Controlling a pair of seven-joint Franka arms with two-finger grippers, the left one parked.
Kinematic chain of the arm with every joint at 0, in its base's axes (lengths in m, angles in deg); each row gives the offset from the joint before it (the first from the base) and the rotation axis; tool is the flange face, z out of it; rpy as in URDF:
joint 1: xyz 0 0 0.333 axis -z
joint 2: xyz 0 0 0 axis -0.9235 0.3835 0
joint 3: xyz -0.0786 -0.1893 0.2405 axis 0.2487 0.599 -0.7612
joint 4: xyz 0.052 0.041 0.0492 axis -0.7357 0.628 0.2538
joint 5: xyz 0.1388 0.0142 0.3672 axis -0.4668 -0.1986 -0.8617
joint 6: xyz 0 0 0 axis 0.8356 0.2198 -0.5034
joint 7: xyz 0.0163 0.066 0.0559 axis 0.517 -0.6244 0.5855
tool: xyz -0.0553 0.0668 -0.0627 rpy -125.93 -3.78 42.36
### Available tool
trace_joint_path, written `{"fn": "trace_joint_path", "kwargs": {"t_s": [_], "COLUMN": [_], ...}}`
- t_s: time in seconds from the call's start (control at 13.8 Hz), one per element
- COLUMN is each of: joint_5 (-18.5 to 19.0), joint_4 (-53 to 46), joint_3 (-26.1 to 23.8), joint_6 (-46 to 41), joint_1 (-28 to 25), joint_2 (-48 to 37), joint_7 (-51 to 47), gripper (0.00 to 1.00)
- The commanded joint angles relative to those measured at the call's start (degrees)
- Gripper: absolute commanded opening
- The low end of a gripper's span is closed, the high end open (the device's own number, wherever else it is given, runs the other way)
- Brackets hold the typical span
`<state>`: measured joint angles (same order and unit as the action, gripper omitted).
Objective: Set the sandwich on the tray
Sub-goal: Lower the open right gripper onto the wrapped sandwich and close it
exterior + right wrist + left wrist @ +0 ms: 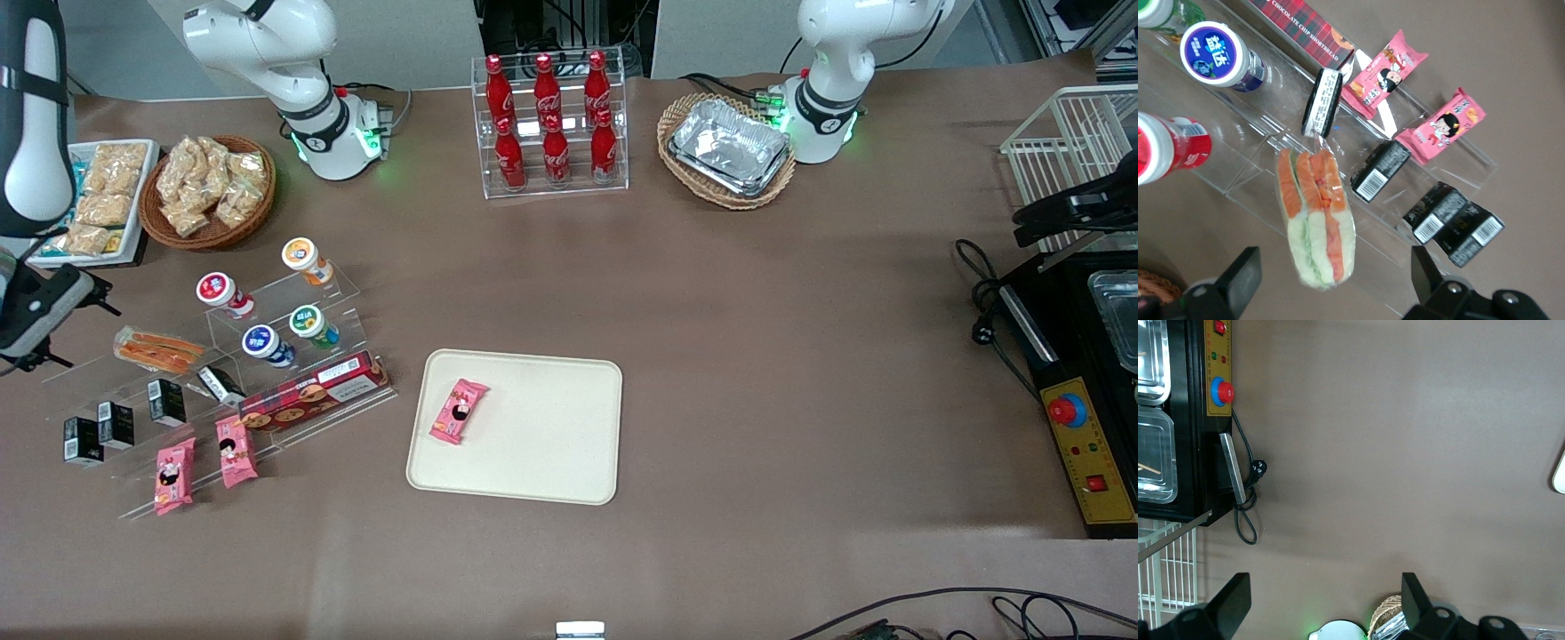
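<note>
Sandwich [158, 348] in clear wrap lay on the clear stepped display rack [293, 293] toward the working arm's end of the brown tabletop [756, 356], well apart from the tray [551, 444]. The gripper [1331, 283] hovered above the sandwich, its two fingers [1238, 277] spread apart and holding nothing. The cream tray sat near the middle of the tabletop, carrying one pink snack packet [459, 411]. Two more pink packets [204, 462] rested on the rack's lowest step, nearer the front camera than the sandwich. Small black boxes [116, 425] and capped cups [267, 311] shared the rack.
</note>
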<state>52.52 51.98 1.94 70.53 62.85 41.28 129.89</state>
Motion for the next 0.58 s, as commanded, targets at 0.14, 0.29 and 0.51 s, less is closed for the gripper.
{"fn": "trace_joint_path", "kwargs": {"t_s": [0.14, 0.29, 0.51], "joint_5": [-2.6, -3.4, -3.4], "joint_4": [0.3, 0.4, 0.4], "joint_3": [0.1, 0.1, 0.1], "joint_6": [5.0, 5.9, 6.0], "joint_1": [-2.1, -2.3, -2.3], "joint_2": [5.7, 6.5, 6.6], "joint_7": [-1.2, -1.1, -0.5], "gripper": [1.0, 1.0, 1.0]}}
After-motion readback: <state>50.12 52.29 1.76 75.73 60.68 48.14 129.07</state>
